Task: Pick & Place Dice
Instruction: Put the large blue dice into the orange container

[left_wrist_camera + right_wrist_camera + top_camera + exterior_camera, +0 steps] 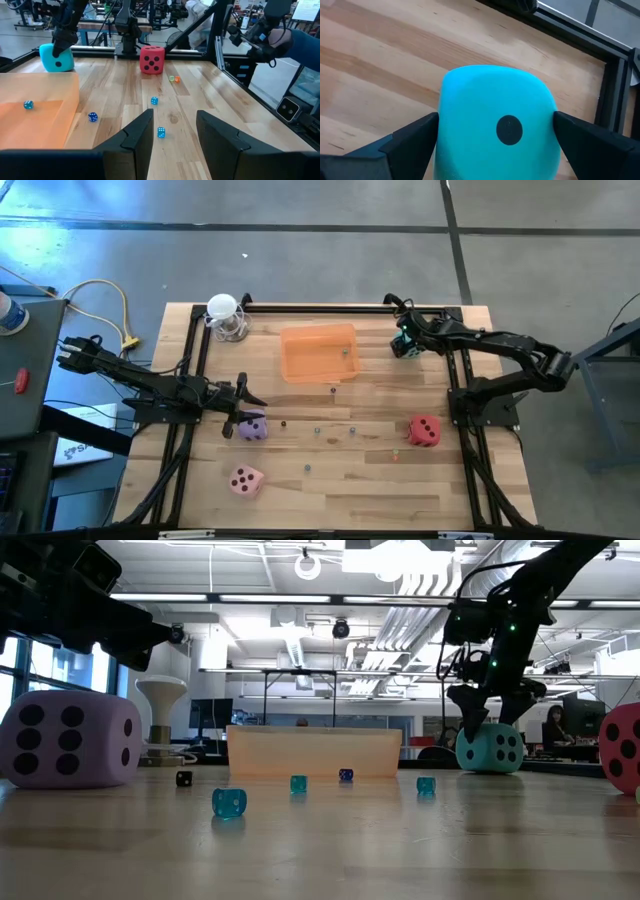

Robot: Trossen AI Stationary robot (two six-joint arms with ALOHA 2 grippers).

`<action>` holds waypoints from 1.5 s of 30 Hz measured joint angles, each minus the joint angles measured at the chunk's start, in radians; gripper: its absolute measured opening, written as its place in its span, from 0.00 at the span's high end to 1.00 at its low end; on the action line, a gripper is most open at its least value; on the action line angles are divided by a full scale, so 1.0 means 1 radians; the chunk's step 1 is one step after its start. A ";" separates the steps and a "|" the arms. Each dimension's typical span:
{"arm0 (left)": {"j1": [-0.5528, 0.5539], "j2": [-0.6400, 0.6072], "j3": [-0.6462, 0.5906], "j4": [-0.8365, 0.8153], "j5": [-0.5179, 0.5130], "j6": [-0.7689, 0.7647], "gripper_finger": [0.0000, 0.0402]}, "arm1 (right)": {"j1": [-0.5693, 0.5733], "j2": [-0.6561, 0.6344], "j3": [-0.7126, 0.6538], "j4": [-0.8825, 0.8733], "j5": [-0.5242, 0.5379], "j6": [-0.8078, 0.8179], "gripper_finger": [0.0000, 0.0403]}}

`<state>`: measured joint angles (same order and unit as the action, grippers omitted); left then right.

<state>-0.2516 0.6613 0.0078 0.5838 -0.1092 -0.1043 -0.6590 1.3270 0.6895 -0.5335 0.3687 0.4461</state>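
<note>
Right gripper: it was seen at the far right corner of the counter. Its fingers were spread wide, one on each side of the teal die. The fingers were just beside the die's sides, but a tight squeeze could not be told.
Teal die: it was found between the right fingers, resting on the counter, with one dark dot facing up.
Left gripper: it was held well above the left side of the counter. Its fingers were partly apart and nothing was held between them.
Purple die: it was seen on the counter just beside the left fingers.
Pink die: it was seen on the counter, near the left fingers, at the front.
Red die: it was seen well apart from both pairs of fingers, on the right side of the counter.
Orange tray: it was seen between the two grippers, at the back.
Tiny dice: they were scattered over the middle of the counter.
</note>
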 joint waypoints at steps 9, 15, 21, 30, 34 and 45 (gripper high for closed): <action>0.000 0.000 0.000 0.000 0.000 0.000 0.64 | 0.063 0.002 -0.001 -0.009 0.015 -0.006 0.06; 0.000 0.000 0.000 0.000 0.000 0.000 0.64 | 0.081 0.027 0.000 -0.016 0.034 -0.004 0.09; 0.000 0.000 0.000 0.000 0.000 0.000 0.64 | 0.101 0.046 -0.001 -0.012 0.115 0.000 0.10; 0.000 0.000 0.000 0.000 0.000 0.000 0.64 | 0.139 0.004 -0.006 -0.021 0.165 0.019 0.03; 0.000 0.000 0.000 0.000 0.000 0.000 0.64 | 0.138 0.002 -0.006 -0.021 0.176 0.057 0.02; 0.000 0.000 0.000 0.000 0.000 0.000 0.64 | 0.097 0.001 -0.001 -0.023 0.137 0.209 0.01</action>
<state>-0.2518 0.6613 0.0078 0.5835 -0.1089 -0.1047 -0.5625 1.3284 0.6886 -0.5564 0.5056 0.6549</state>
